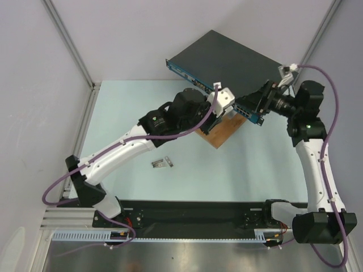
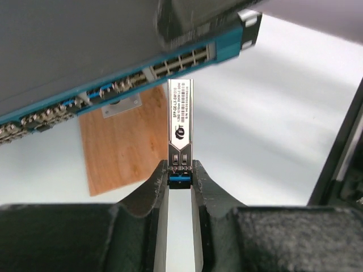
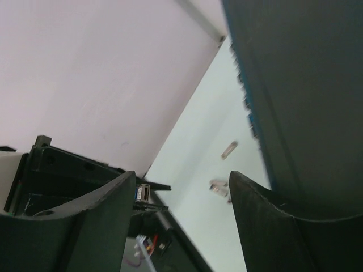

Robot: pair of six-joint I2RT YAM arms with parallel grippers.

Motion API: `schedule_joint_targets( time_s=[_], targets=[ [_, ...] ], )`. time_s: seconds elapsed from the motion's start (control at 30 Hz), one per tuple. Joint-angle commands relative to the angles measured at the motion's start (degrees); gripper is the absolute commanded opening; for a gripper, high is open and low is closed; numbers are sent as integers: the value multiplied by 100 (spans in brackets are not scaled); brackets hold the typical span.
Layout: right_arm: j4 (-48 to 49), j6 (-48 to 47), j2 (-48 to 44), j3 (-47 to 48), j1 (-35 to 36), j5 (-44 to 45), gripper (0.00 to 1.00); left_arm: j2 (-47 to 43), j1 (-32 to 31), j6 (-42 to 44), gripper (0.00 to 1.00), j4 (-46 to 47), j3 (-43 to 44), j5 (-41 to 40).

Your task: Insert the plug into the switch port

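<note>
— When the left gripper point(image 2: 180, 169) was checked, what did it hold?
— It was clenched on the plug point(image 2: 180, 119) at its blue end, tip just at the sockets of the switch point(image 2: 74, 45), over the wooden board point(image 2: 122, 141).
— The right gripper point(image 3: 182, 175)?
— Fingers parted, nothing between them, beside the switch.

A pale mint surface point(image 1: 122, 116) is enclosed by plain grey-lilac walls point(image 1: 34, 85) — framed by slim aluminium posts point(image 1: 68, 42) — and lit evenly, with a brushed metal sheet point(image 1: 198, 258) along the near edge.
</note>
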Motion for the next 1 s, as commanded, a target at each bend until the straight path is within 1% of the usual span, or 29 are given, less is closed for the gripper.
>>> schedule_joint_targets(
  time_s=[0.0, 0.03, 0.1, 0.13, 0.2, 0.23, 0.3, 0.37, 0.57, 0.77, 0.93, 0.97],
  targets=[
    [-546, -701, -166, 694, -539, 404, 72, 504, 1, -892, 0, -876, 897, 104],
    [-583, -754, -228, 721, -680, 448, 72, 645, 1, -903, 0, -1331, 1343, 130],
    [-714, -825, -325, 695, -979, 580, 73, 1092, 1, -1193, 0, -1720, 1793, 174],
    [-759, -869, -421, 678, -1276, 624, 74, 1234, 1, -1446, 0, -2035, 2213, 96],
    [-1021, -1070, -483, 634, -1586, 756, 74, 1375, 1, -1580, 0, -2144, 2410, 104],
    [-1118, -1123, -492, 590, -1848, 817, 74, 1410, 1, -1606, 0, -2092, 2411, 95],
    [-1320, -1203, -483, 537, -2060, 844, 75, 1507, 1, -1755, 0, -2144, 2489, 95],
    [-1365, -1177, -448, 379, -2280, 757, 75, 1656, 10, -1817, 0, -2275, 2551, -185],
    [-1190, -975, -325, -148, -2325, 607, 78, 2052, 1, -1809, 0, -2495, 2964, -493],
    [-330, -316, -150, -710, -2273, 212, 79, 2324, 106, -1747, 0, -2425, 3149, -669],
    [-66, -237, -88, -852, -2036, 168, 76, 2386, 212, -1730, 0, -2355, 3167, -678],
    [-4, -193, -79, -878, -1992, 150, 73, 2395, 212, -1704, 0, -2337, 3201, -696]
  ],
)
